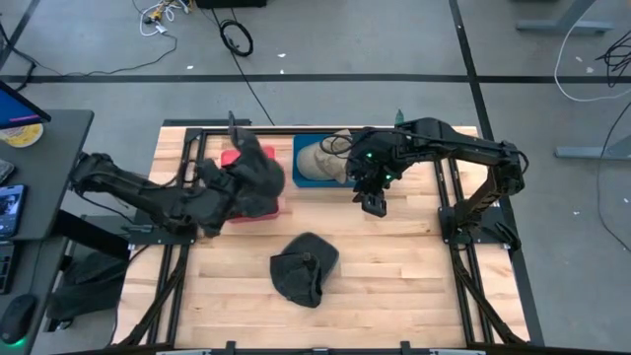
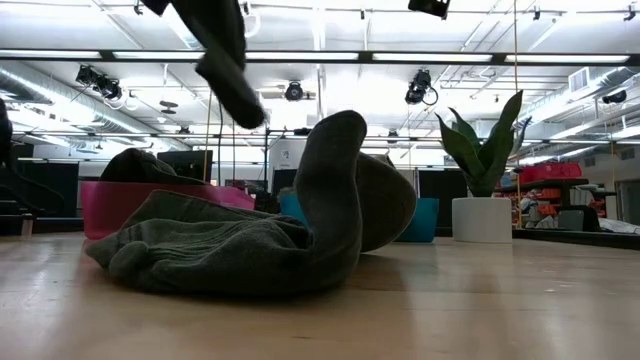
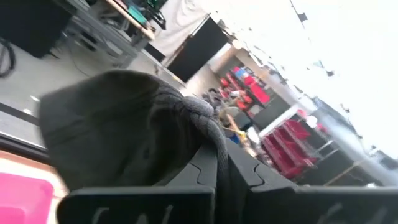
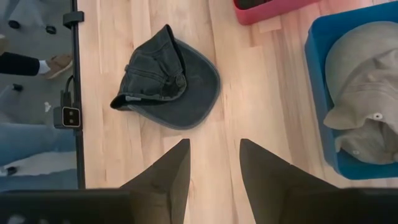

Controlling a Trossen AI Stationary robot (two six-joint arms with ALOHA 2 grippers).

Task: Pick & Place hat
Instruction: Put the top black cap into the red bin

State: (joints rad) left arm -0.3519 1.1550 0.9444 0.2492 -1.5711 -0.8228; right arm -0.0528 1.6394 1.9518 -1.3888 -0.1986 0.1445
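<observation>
My left gripper [image 1: 229, 187], clenched on 1 dark grey cap, hangs over the pink plastic bin [image 1: 237, 158]; next, lower and release; my right gripper [image 4: 212, 163] waits empty, fingers parted.

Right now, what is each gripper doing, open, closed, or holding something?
Left gripper: closed on the dark cap, lifted over the pink bin.
Right gripper: jaws open, empty, above the table near the blue bin.

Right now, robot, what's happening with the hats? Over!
Left gripper shut on dark cap over pink bin. Right gripper open, empty. Dark cap on table. Nothing blocking.
</observation>
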